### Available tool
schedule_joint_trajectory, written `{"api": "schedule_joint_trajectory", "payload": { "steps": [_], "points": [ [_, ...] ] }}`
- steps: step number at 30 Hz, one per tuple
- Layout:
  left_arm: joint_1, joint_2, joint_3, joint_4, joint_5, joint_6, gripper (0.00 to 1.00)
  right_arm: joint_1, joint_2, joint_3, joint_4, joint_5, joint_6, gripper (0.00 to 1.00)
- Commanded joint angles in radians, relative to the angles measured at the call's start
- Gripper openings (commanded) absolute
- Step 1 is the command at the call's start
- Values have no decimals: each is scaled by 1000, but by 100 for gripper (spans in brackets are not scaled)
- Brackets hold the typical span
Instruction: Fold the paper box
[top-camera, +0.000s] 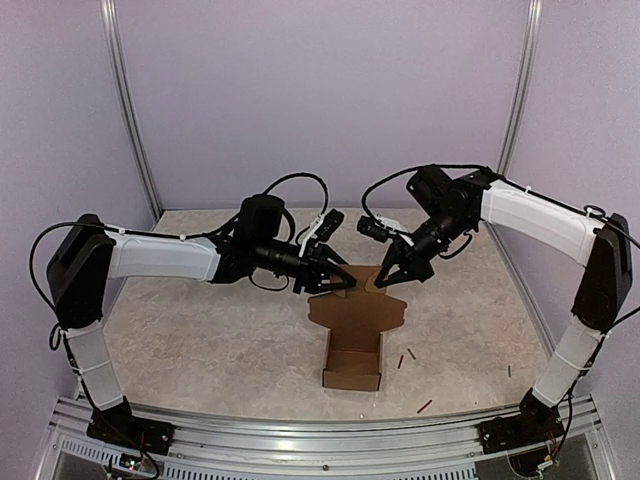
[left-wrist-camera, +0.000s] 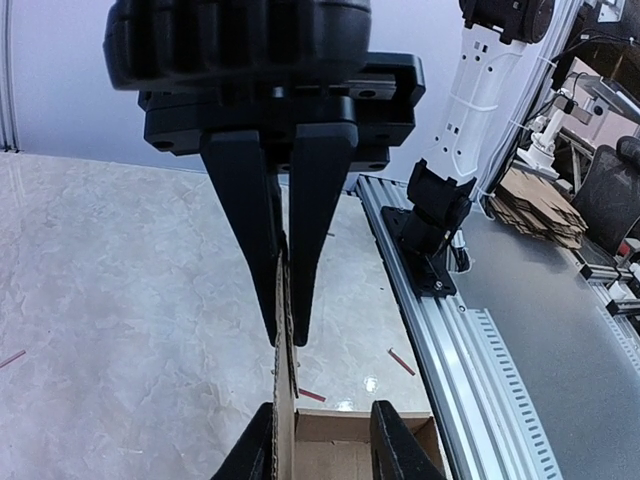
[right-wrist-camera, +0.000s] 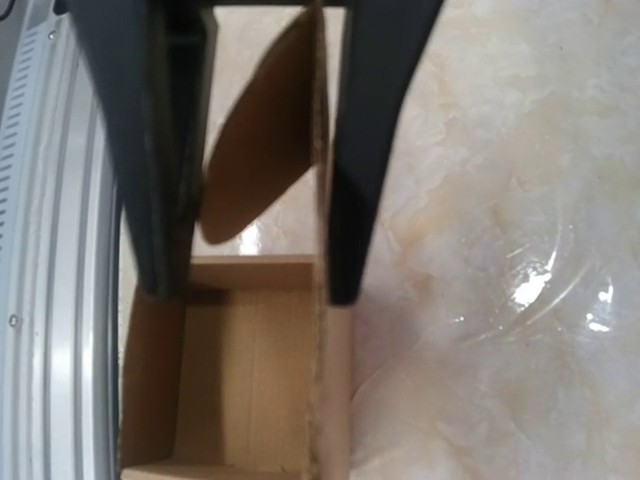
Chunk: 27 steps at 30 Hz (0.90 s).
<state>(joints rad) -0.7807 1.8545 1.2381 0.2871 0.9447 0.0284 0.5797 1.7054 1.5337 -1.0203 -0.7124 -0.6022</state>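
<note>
The paper box (top-camera: 352, 365) is a brown cardboard tray standing open at the table's middle, and its lid flap (top-camera: 355, 305) is raised behind it. In the left wrist view my right gripper (left-wrist-camera: 287, 335) hangs from above, shut on the thin upright flap (left-wrist-camera: 285, 400). My left gripper (left-wrist-camera: 325, 440) is open. The flap lies against one of its fingers, with a gap to the other. From above, both grippers meet at the flap's top edge, left (top-camera: 345, 282) and right (top-camera: 383, 280). The right wrist view looks down into the box (right-wrist-camera: 250, 390) past the left gripper (right-wrist-camera: 250, 290), and my right gripper's own fingers do not show there.
Short dark red sticks lie on the marble top right of the box (top-camera: 412, 353) (top-camera: 424, 406) (left-wrist-camera: 401, 362). An aluminium rail (top-camera: 320, 440) runs along the near edge, with the right arm's base (left-wrist-camera: 430, 230) bolted to it. Purple walls and metal posts (top-camera: 130, 110) close in the back.
</note>
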Motion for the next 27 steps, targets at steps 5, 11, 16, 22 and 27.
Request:
{"api": "schedule_joint_trajectory", "payload": {
  "steps": [5,11,16,22,27],
  "points": [
    [-18,-38,-42,-18,-54,3,43,4,-36,-17,-7,27,-50,0],
    [-26,-30,64,-153,-124,24,45,16,-34,18,-58,40,-101,0],
    [-14,-118,47,-280,-207,33,44,16,-33,15,-85,36,-109,0],
    [-55,-342,7,-416,-819,-22,83,16,-51,25,-106,72,-105,0],
    [-51,-449,0,-464,-1060,51,99,17,-65,16,-105,79,-108,0]
  ]
}}
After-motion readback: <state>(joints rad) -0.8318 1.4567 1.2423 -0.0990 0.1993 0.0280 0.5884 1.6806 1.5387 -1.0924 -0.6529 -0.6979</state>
